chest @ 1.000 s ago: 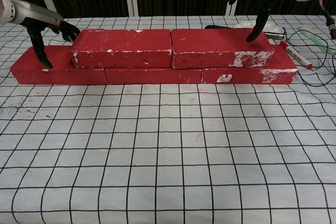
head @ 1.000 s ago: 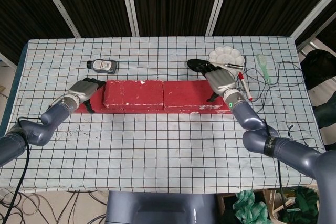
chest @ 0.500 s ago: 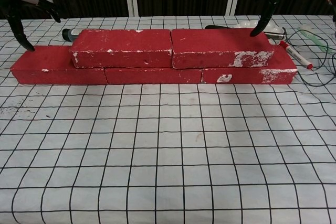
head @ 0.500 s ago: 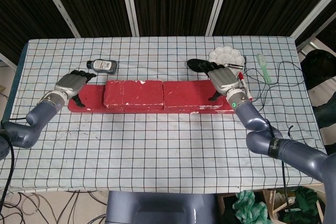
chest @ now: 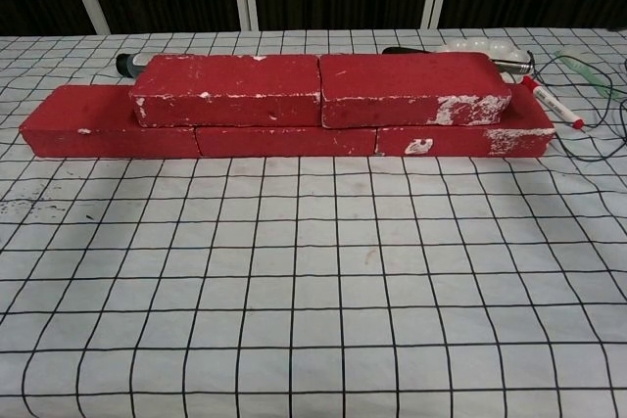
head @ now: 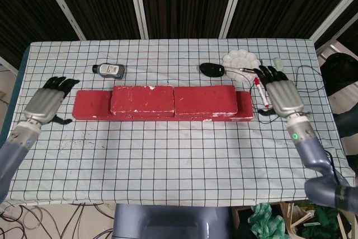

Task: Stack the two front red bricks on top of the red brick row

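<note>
Two upper bricks point(chest: 225, 88) point(chest: 415, 86) lying end to end, touching, on top of the bottom row point(chest: 284, 134), centred so each spans a joint below and leaves a bare step at either end; stacking judged complete. Left hand point(head: 45, 102) off the left end of the row and right hand point(head: 282, 94) off the right end, both apart from the bricks, fingers point(head: 60, 82) spread wide and holding nothing, still moving away, clear so as not to nudge the stack. Bottle point(head: 109, 70) and paint tray point(head: 240, 59) behind the row and marker beside its right end on the bench point(head: 179, 160), untouched.
</note>
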Controlling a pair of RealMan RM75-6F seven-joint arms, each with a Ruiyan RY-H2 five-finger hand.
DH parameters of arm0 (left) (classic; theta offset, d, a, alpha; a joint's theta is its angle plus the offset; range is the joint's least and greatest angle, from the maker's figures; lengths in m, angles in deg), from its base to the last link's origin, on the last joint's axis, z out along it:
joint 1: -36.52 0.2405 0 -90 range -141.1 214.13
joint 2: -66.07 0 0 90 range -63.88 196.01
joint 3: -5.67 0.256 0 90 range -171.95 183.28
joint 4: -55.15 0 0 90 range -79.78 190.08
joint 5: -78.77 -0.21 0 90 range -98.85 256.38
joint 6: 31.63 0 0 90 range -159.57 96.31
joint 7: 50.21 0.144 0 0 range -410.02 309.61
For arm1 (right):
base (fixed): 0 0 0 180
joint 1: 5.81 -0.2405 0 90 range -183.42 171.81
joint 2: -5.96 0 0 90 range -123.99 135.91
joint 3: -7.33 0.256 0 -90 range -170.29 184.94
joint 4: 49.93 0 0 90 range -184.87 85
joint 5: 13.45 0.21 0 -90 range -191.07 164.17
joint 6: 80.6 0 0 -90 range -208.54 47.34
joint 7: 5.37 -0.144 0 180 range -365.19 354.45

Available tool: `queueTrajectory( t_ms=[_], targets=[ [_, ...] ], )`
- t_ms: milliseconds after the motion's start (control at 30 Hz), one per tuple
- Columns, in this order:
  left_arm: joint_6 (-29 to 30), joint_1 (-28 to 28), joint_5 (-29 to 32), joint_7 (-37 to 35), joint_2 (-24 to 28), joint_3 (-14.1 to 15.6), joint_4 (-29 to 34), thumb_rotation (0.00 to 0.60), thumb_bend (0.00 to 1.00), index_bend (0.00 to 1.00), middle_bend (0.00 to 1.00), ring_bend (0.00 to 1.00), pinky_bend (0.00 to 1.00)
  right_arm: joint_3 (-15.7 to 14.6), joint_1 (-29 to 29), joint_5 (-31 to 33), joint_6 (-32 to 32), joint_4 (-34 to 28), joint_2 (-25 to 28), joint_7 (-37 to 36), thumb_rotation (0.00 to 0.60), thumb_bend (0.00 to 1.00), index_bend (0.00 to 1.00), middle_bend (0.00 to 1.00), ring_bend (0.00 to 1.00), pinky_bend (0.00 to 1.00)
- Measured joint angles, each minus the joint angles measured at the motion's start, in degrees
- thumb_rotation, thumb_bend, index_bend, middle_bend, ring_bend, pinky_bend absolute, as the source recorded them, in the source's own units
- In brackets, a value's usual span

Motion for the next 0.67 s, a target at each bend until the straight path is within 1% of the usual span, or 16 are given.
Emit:
queueTrajectory(
  t_ms=[67,167,233,267,367,500,567,667],
  targets=[
    [4.99,4.44,-2.97,-0.67,1.05,1.44,1.65,0.600,0.03,0.08,0.09,0.00,0.01,-2.31,4.99,-5.25,5.91,-1.88,1.27,-1.19,0.600,0.00,0.00,0.02,0.00,0.12],
    [11.88,10.93,-6.98,-2.60,1.49,3.69,2.11,0.600,0.03,0.08,0.09,0.00,0.00,-5.76,12.17,-11.93,14.22,-3.24,1.92,-2.72,0.600,0.00,0.00,0.02,0.00,0.12],
    [16.36,15.42,-9.35,-4.19,1.23,5.24,1.40,0.600,0.03,0.08,0.09,0.00,0.00,-7.79,16.57,-15.21,19.03,-3.40,1.65,-3.58,0.600,0.00,0.00,0.02,0.00,0.12],
    [18.17,17.28,-10.28,-4.95,1.01,5.85,0.86,0.600,0.03,0.08,0.09,0.00,0.00,-9.47,20.14,-17.87,22.79,-3.17,1.05,-4.21,0.600,0.00,0.00,0.03,0.00,0.12],
    [23.53,22.72,-13.15,-7.78,0.07,7.56,-1.39,0.600,0.03,0.08,0.09,0.00,0.00,-12.16,25.71,-21.55,28.04,-2.08,-0.66,-4.95,0.600,0.00,0.00,0.02,0.00,0.12],
    [28.91,28.02,-16.66,-10.88,-1.21,9.24,-5.05,0.600,0.03,0.08,0.09,0.00,0.00,-14.25,31.10,-24.20,32.50,1.36,-4.17,-4.60,0.600,0.00,0.00,0.02,0.00,0.12],
    [29.71,29.45,-17.86,-11.42,-1.32,9.81,-6.25,0.600,0.03,0.08,0.09,0.00,0.00,-14.45,32.78,-24.93,33.45,3.46,-5.98,-4.59,0.600,0.00,0.00,0.02,0.00,0.12],
    [30.01,29.98,-19.29,-11.36,-1.06,10.05,-5.53,0.600,0.03,0.08,0.09,0.00,0.00,-14.35,33.82,-26.17,33.50,5.41,-7.16,-4.43,0.600,0.00,0.00,0.02,0.00,0.12]
  ],
)
